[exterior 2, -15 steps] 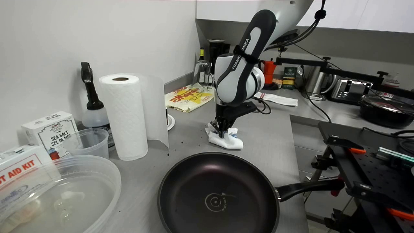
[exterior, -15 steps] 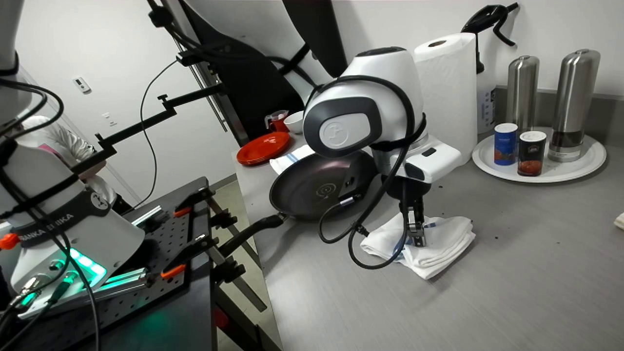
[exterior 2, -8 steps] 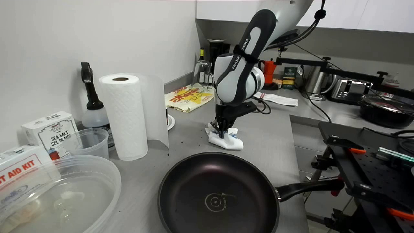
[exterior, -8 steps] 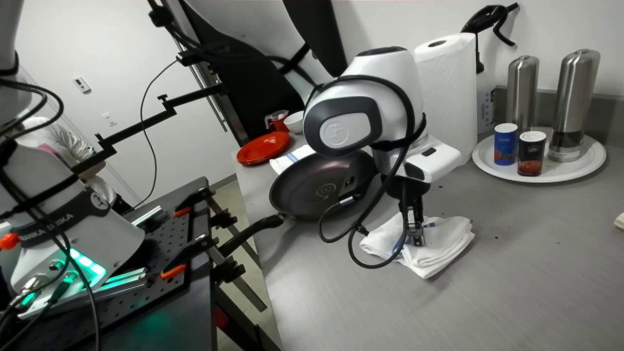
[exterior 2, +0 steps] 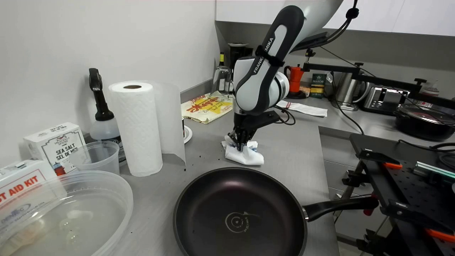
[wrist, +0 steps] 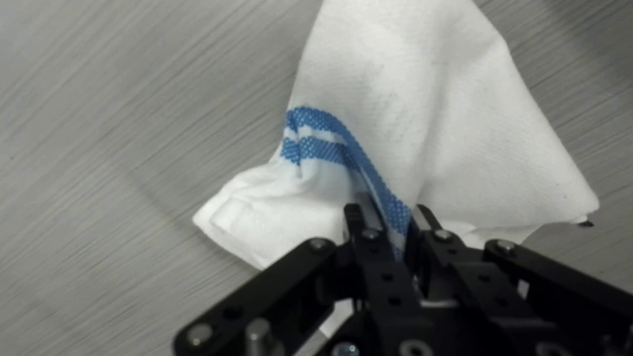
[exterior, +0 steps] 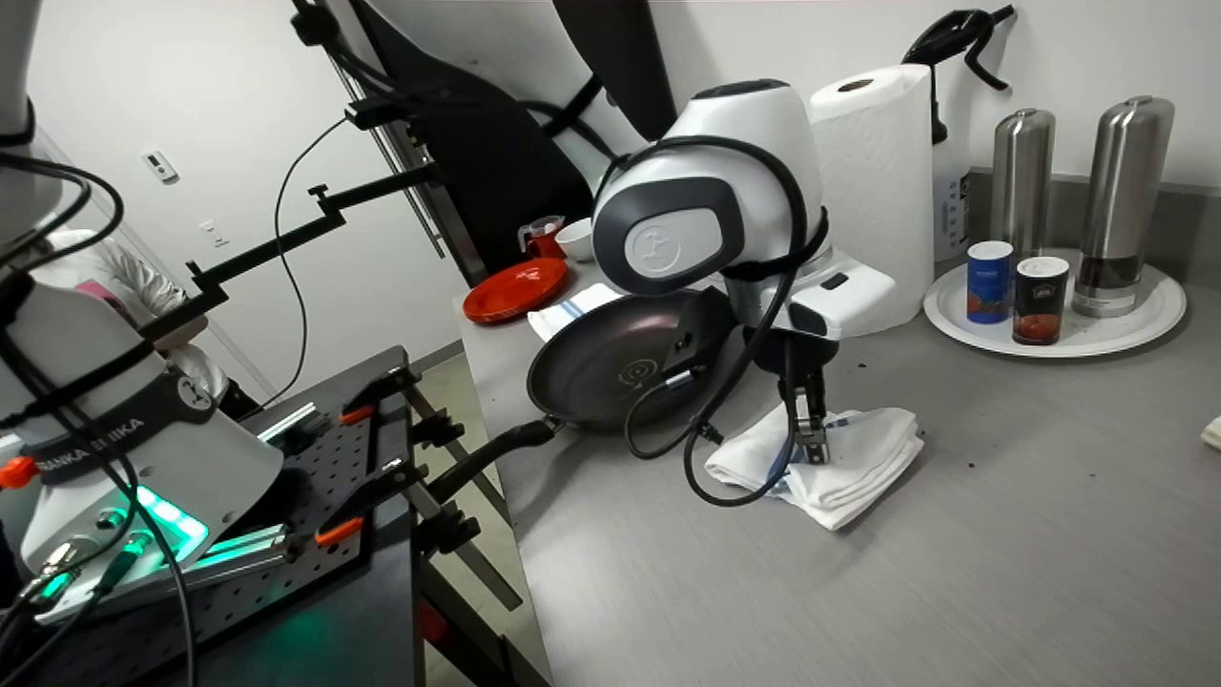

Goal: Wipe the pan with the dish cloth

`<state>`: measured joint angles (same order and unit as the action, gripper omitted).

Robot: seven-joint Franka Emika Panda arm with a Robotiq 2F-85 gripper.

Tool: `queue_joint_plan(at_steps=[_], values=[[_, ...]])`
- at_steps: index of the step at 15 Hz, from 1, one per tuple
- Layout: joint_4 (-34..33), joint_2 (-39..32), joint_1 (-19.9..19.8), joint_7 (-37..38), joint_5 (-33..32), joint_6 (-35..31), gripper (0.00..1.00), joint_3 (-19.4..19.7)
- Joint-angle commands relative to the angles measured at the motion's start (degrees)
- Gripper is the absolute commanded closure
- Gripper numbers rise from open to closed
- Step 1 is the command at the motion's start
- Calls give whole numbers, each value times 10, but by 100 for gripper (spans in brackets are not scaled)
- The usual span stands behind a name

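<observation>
Wrist view shows the hand (wrist: 388,217) pinching a fold of the dish cloth (wrist: 376,74), its fingers (wrist: 353,225) drawn in on either side of a blue stripe. In both exterior views the dish cloth is near the pan (exterior 2: 240,199) but apart from it; whether it rests wholly on the surface (exterior: 954,592) or is raised a little, I cannot tell. The pan sits hollow side up, its handle (exterior 2: 339,207) reaching past the surface's edge. A round emblem (exterior 2: 237,223) inside it carries lettering too small to read.

In an exterior view the robot base (exterior: 172,463) reads "ANKA EMIKA", its first letters unclear and cables crossing the band. In an exterior view the arm (exterior 2: 280,39) shows "FRANK" below a black strap (exterior 2: 269,56) and "MIKA" above it. A white carton (exterior 2: 53,145) is printed "SEA SALT" over "SEL DE MER". Near it, a box (exterior 2: 25,174) cut by the frame shows "AID KIT" in red, with a blurred word lower down behind a clear tub (exterior 2: 97,183). Farther back, a dark green package (exterior 2: 317,85) reads "NABOB". The yellow bag (exterior 2: 209,106) bears slanting red letters I cannot make out. On a white plate (exterior: 1159,301), the labels of a blue can (exterior: 989,286) and a dark can (exterior: 1038,305) are too small to read.
</observation>
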<state>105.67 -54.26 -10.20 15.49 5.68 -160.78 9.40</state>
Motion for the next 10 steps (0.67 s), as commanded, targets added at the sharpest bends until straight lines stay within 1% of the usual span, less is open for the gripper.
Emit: queue_joint_plan(at_steps=[1, 2, 4, 8, 10], values=[[26, 31, 14, -12, 7, -19, 97, 5], [27, 33, 25, -7, 2, -26, 97, 15], [33, 42, 34, -7, -2, -37, 97, 21], [55, 68, 47, -16, -4, -49, 97, 18], [74, 90, 50, -26, -4, -42, 97, 10]])
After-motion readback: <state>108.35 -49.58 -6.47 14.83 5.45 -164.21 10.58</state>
